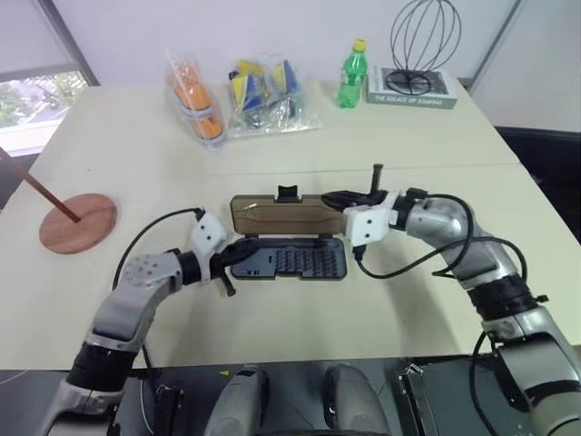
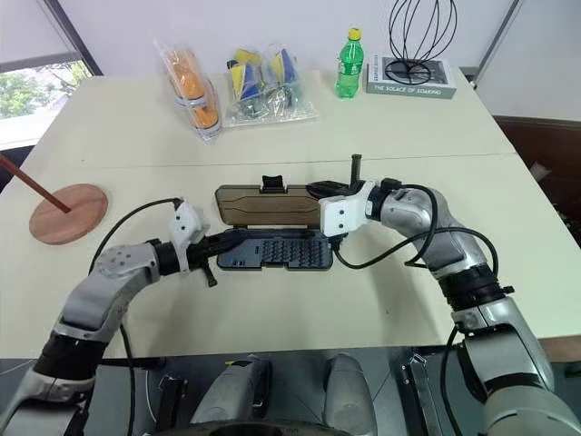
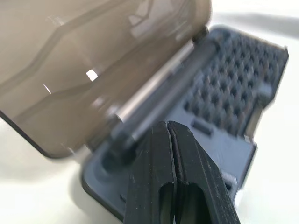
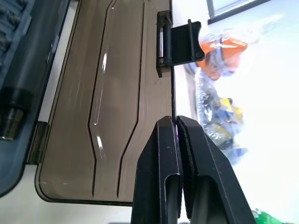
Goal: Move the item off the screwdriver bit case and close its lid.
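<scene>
The screwdriver bit case (image 1: pixel 292 263) lies open mid-table, its dark grey tray nearest me. Its lid (image 1: pixel 277 214), brownish smoked plastic with a black latch tab (image 4: pixel 184 43), is folded back behind the tray. My left gripper (image 1: pixel 238 253) is shut with nothing in it. Its tips sit over the tray's left end by the hinge (image 3: pixel 167 123). My right gripper (image 1: pixel 327 197) is shut and empty at the lid's right end (image 4: pixel 176 119); I cannot tell whether it touches. The item (image 1: pixel 79 222), a reddish-brown wooden stand, rests on the table far left, away from the case.
Two clear bags of orange and yellow-blue things (image 1: pixel 238 95) lie at the back of the table. A green bottle (image 1: pixel 352 73) stands beside a book (image 1: pixel 413 88) that carries a black wire sculpture (image 1: pixel 425 36). A seam crosses the tabletop (image 1: pixel 136 154) behind the case.
</scene>
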